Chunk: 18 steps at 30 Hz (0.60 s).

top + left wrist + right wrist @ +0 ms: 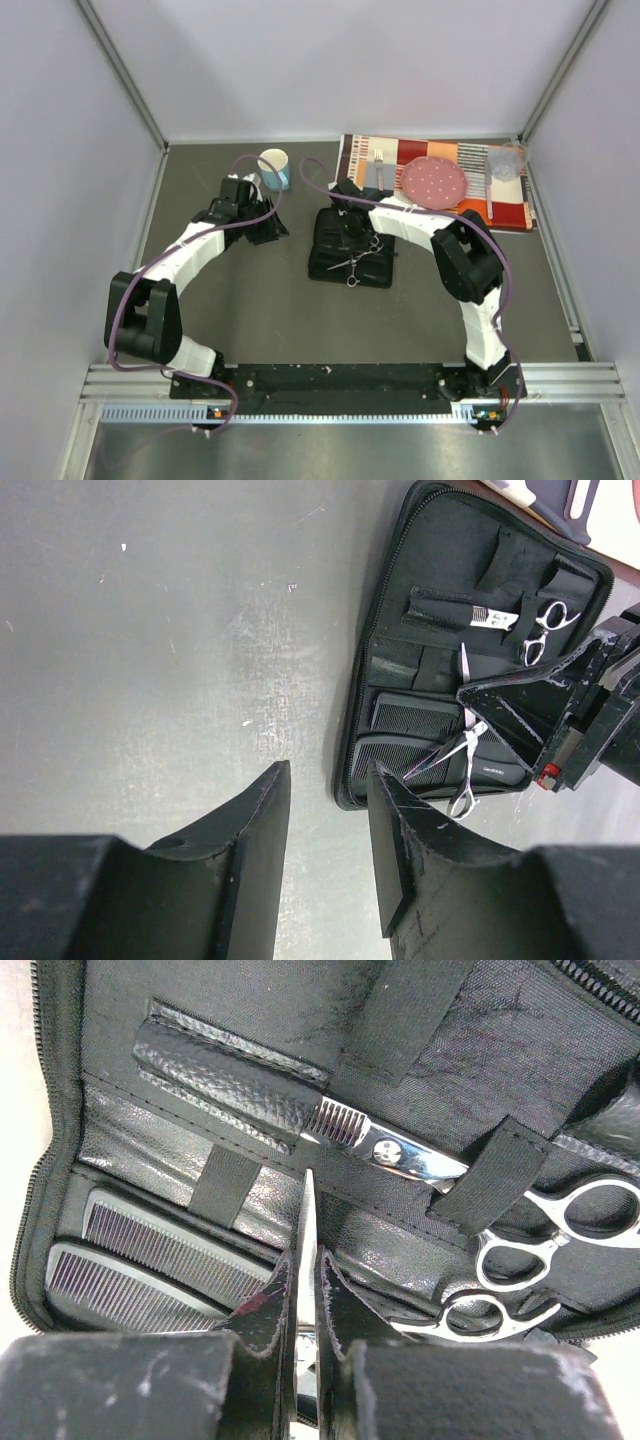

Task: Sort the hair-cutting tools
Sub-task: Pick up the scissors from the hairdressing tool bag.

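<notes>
The black zip case (326,258) lies open mid-table. My right gripper (355,235) hangs over it, shut on the blade of one silver scissors (306,1210). One of those scissors' finger rings hangs past the case's near edge (465,795). The second scissors (430,1165) sit strapped in the case with their blade in a sheath. Two black combs (150,1245) lie in the lower pockets and also show in the left wrist view (410,720). My left gripper (328,780) is open and empty over bare table, left of the case (400,600). It also shows in the top view (265,225).
A light blue mug (273,168) stands behind the left gripper. A striped placemat (455,205) at the back right holds a pink dotted plate (433,181), a fork (379,170), a clear cup (505,162) and another utensil (488,195). Walls close three sides.
</notes>
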Motion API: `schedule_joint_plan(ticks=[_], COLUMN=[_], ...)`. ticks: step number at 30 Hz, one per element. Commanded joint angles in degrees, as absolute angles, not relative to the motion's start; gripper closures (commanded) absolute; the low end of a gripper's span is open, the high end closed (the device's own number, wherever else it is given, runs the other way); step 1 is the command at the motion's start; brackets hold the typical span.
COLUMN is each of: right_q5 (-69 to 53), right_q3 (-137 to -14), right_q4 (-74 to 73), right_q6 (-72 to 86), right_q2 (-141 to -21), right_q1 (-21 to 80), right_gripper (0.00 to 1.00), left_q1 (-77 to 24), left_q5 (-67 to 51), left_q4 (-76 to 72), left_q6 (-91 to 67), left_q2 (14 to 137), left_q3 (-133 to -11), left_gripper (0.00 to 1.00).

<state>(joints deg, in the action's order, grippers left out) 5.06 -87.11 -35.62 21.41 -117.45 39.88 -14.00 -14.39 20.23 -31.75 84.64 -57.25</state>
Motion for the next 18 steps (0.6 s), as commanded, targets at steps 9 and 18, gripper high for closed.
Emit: schedule_joint_plan(ticks=[9, 18], right_q5=[5.1, 3.78], right_q3=[-89.38, -90.17], right_q4=[-37.09, -37.79], right_q6=[23.55, 27.33], right_q2=[-109.87, -100.03], right_q1=[39.55, 39.55], right_gripper=[1.0, 1.0], left_q1=[-13.71, -13.71], left_q5=[-16.35, -16.43], left_q4=[19.42, 18.02], left_q6=[-31.29, -33.04], left_q2=[81.57, 75.51], left_q3=[-56.6, -53.7], left_gripper=[0.59, 0.58])
